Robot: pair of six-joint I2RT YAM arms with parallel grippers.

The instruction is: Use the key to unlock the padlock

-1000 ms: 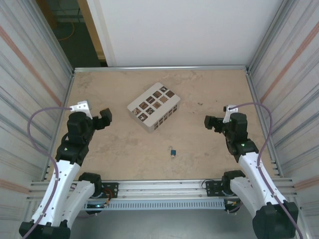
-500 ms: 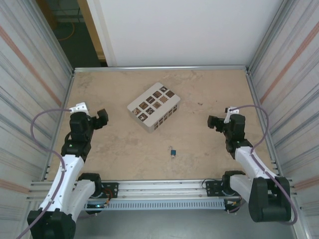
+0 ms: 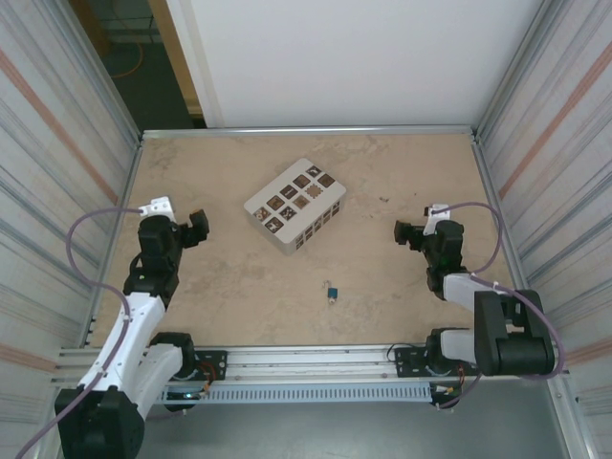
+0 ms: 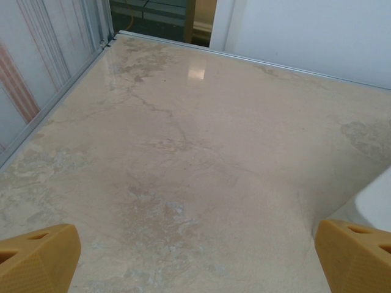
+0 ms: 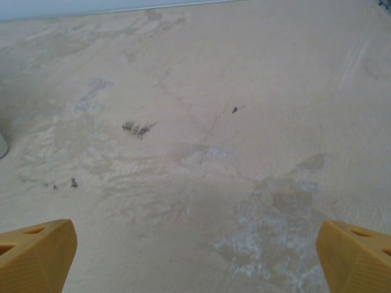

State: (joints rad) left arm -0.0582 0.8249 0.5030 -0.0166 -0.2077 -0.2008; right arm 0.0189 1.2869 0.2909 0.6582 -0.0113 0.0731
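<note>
In the top view you are looking at the small blue padlock lying on the beige marbled table (image 3: 229,287), low in the frame just right of centre, below the white rectangular box with dark square tags (image 3: 295,205) and well apart from it. Its long axis is seeming to run up and down the frame, and the thin dark key is proving too small to tell apart from it. The black left gripper (image 3: 199,228) is hanging at mid-left and the black right gripper (image 3: 402,232) at mid-right, so the padlock is lying down and inward from both, nearer the right one. In the left wrist view the orange fingers (image 4: 36,259) are sitting in the two bottom corners, spread wide over bare table. In the right wrist view the orange fingers (image 5: 36,253) are likewise standing wide apart, gripping nothing. Against the frame a second ago, both arms are folding back toward their bases, the right most plainly, while padlock and box are lying where they were.
</note>
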